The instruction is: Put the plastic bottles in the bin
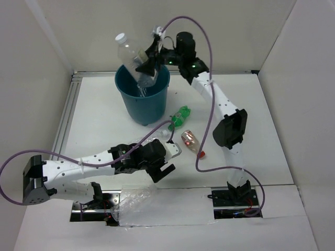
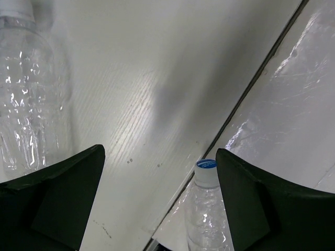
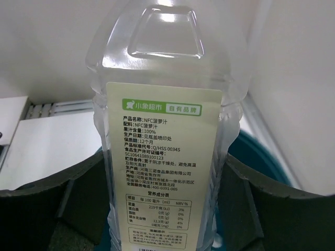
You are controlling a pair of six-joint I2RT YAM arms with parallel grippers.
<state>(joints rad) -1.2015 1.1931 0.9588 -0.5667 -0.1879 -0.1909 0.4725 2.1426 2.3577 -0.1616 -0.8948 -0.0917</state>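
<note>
One labelled bottle [image 1: 125,49] leans within the right hand [image 1: 148,67], above the bin [image 1: 152,107].

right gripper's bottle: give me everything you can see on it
The bottle is clear, thin-looking plastic with flattish sides, a white cap and a pale label carrying a green logo band and black print. It looks empty. It is tilted, cap up and toward the left arm's side, with its lower end dipped into the mouth of the teal bin. Mid-body it sits between the fingers of the right gripper; they clamp it.
</note>
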